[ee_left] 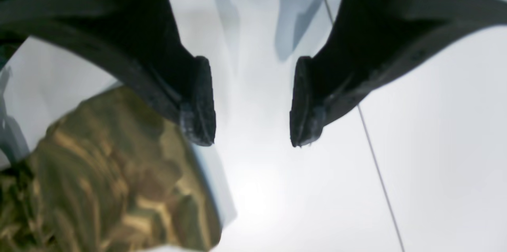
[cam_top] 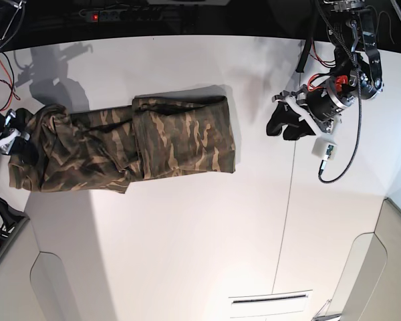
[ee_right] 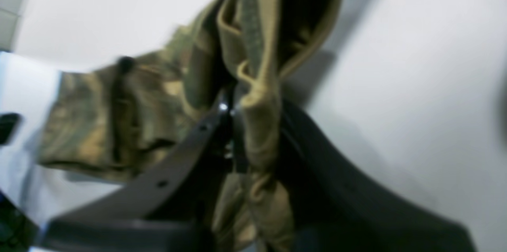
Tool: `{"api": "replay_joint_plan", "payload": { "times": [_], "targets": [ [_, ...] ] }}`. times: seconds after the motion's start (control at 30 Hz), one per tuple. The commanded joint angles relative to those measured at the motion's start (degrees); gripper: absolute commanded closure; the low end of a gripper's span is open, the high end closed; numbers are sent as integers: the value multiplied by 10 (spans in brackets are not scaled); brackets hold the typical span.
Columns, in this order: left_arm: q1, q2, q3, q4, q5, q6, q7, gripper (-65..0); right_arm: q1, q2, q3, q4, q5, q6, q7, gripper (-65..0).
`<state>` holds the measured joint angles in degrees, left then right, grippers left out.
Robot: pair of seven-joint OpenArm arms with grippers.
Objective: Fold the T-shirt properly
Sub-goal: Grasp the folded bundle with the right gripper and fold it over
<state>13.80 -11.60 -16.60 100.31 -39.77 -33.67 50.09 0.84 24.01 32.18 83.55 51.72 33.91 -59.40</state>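
The camouflage T-shirt [cam_top: 180, 140] lies stretched across the white table [cam_top: 187, 241], its right half folded into a flat rectangle and its left end bunched. At that far left end my right gripper [cam_top: 21, 137] is shut on the cloth. The right wrist view shows the fingers [ee_right: 231, 113] pinching a hemmed fold of the T-shirt [ee_right: 119, 117], which hangs away from them. My left gripper [cam_top: 284, 127] hovers to the right of the shirt, apart from it. In the left wrist view it is open [ee_left: 253, 105] with bare table between the pads, and the T-shirt's edge [ee_left: 111, 176] sits at lower left.
A thin seam [cam_top: 291, 200] runs front to back through the table just right of the shirt. A small white module [cam_top: 324, 148] on a cable is mounted on the left arm. A power strip [cam_top: 113, 13] and wires lie beyond the back edge. A slot [cam_top: 271, 299] is near the front.
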Motion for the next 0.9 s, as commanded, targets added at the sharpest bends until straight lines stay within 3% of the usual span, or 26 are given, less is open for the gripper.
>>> {"api": "replay_joint_plan", "payload": {
  "times": [0.0,0.13,0.27,0.47,0.6,0.7,0.73,0.77,0.87],
  "targets": [
    [-4,-5,1,-1,-16,-4,-10,-330,17,8,4,17,19,4,13,0],
    [-5,-5,26,-31,-16,-4,-12,-330,36,-12,-1,64,30,4,5,0],
    [-5,-5,63,-48,-15,-4,-29,-330,34,-58,-41,148,22,4,3,0],
    [-5,-5,102,-49,-15,-4,-49,-330,28,-147,-170,211,-40,4,5,0],
    [-5,-5,103,-49,-15,-4,-48,-330,12,-183,-272,202,-115,2,37,0],
    [-5,-5,103,-49,-15,-4,-49,-330,2,-189,-358,184,-152,-6,78,-285],
    [-5,-5,103,-49,-15,-4,-49,-330,2,-190,-386,177,-163,-6,88,-354],
    [-5,-5,102,-49,-15,-4,-49,-330,4,-190,-415,172,-175,-6,98,-392],
    [-5,-5,93,-49,-15,-4,-45,-330,4,-190,-483,172,-195,-6,108,-396]
  ]
}}
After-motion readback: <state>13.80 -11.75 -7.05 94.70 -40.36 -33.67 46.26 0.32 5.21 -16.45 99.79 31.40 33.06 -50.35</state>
